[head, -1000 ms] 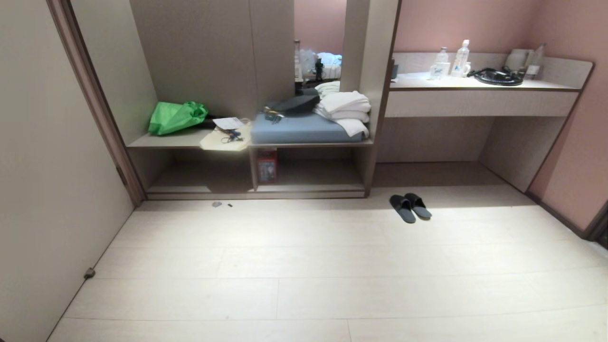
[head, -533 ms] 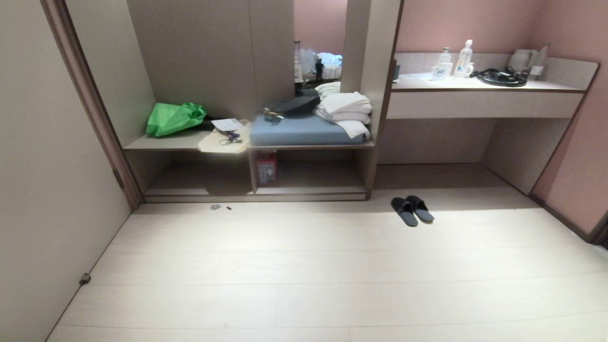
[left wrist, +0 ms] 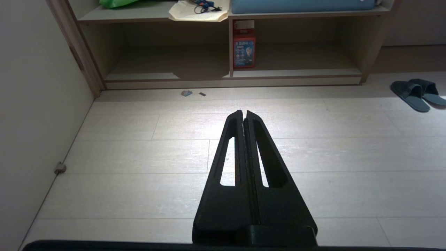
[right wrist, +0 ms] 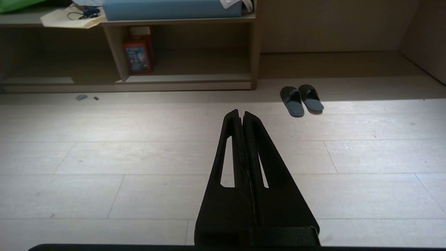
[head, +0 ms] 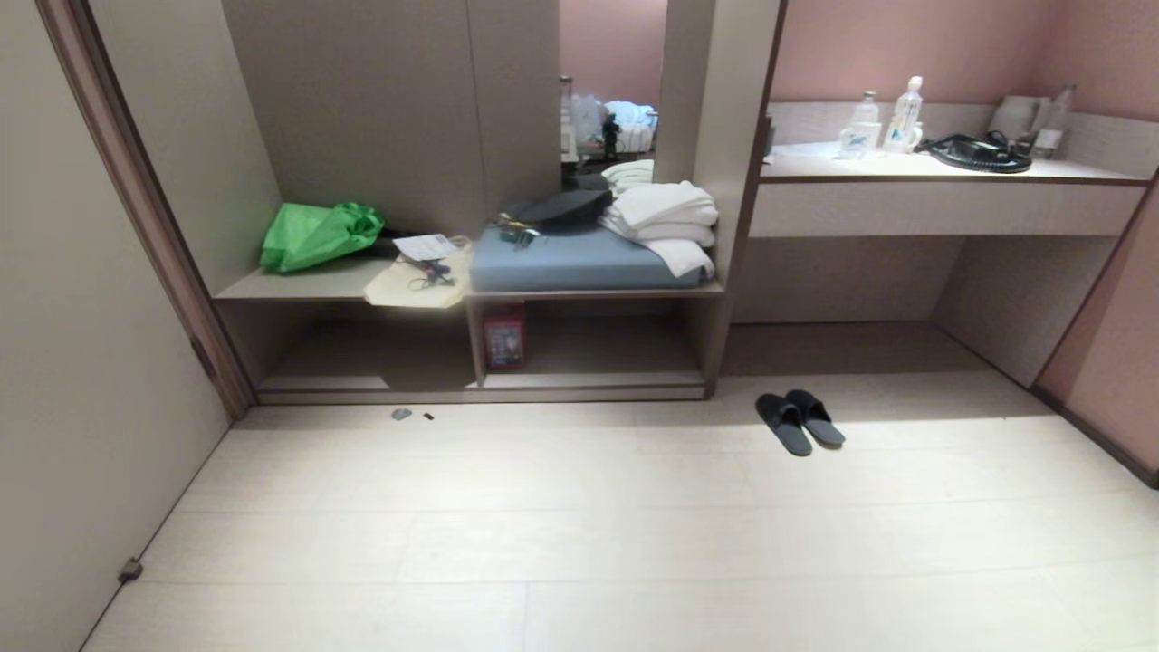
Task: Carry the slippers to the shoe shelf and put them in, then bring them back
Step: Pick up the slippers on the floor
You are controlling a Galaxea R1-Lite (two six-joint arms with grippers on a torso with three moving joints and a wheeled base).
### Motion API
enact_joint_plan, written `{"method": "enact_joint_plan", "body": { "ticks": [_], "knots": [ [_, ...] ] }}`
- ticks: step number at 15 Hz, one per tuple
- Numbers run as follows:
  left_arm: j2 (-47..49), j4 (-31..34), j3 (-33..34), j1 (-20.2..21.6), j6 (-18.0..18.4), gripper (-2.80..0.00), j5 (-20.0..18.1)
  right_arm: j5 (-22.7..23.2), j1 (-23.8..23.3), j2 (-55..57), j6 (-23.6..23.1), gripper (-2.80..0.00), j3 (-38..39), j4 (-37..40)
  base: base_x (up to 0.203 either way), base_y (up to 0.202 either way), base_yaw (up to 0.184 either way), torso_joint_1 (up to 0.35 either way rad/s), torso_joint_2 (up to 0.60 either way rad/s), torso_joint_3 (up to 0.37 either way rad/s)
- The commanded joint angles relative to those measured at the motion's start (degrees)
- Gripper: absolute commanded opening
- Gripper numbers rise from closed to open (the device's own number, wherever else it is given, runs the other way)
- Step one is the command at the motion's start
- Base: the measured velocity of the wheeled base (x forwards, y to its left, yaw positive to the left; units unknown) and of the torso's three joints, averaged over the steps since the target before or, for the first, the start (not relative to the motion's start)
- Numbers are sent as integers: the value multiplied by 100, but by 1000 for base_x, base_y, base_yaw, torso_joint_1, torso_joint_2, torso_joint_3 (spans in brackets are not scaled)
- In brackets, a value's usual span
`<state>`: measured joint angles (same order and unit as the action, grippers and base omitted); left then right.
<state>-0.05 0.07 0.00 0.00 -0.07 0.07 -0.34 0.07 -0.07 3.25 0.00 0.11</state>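
The dark grey-blue slippers (head: 800, 422) lie side by side on the pale floor, just right of the built-in unit and in front of the desk recess. They also show in the left wrist view as slippers (left wrist: 417, 96) and in the right wrist view as slippers (right wrist: 301, 100). The shoe shelf (head: 589, 378) is the low cubby with a pale bottom board and front lip. My left gripper (left wrist: 243, 112) and right gripper (right wrist: 241, 112) are both shut and empty, held above bare floor well short of the slippers. Neither arm shows in the head view.
A red box (head: 503, 334) stands in the cubby by its divider. Above lie a green bag (head: 312, 235), blue cushion (head: 579, 258) and white towels (head: 665, 217). Bottles and black cable sit on the desk counter (head: 942, 172). Small scraps (head: 403, 415) lie on the floor; a doorstop (head: 129, 570) sits by the left wall.
The whole head view has shifted: the unit and slippers look larger and lower in the picture, so the camera has moved closer. The slippers themselves have not moved on the floor.
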Motion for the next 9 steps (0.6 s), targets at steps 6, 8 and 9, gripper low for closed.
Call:
{"method": "enact_joint_plan", "body": {
  "ticks": [6, 8, 9],
  "knots": [
    [5, 1, -7, 0, -1, -280, 1, -1, 1, -1, 0, -280, 0, -2, 196, 0, 0, 2, 1, 4],
    [5, 1, 0, 0, -1, -280, 1, -1, 1, -1, 0, -280, 0, -2, 194, 0, 1, 2, 3, 5],
    [5, 1, 0, 0, -1, -280, 1, -1, 1, -1, 0, -280, 0, -2, 196, 0, -1, 18, 1, 3]
  ]
}}
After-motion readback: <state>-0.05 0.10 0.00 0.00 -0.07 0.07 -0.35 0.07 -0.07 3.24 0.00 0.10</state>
